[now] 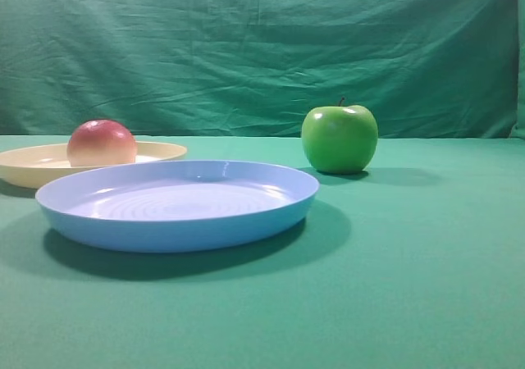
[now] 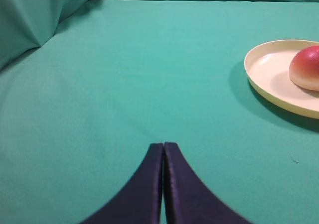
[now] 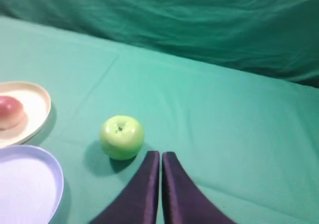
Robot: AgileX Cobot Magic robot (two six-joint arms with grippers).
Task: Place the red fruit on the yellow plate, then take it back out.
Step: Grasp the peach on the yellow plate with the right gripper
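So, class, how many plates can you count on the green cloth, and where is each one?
2. The yellow plate sits at the back left with the red fruit on it. The blue plate lies empty in front of it, nearer the camera. None seems hidden.

low table-level exterior view facing the backdrop; two wrist views angled down, all sharing the yellow plate (image 1: 156,150).

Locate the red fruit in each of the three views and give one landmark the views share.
Exterior high: the red fruit is at left, on the yellow plate, behind the blue plate.
Left wrist: at the right edge, cut off by the frame, on the same plate.
Right wrist: at the left edge, on the plate.
Shared landmark: the yellow plate under it.
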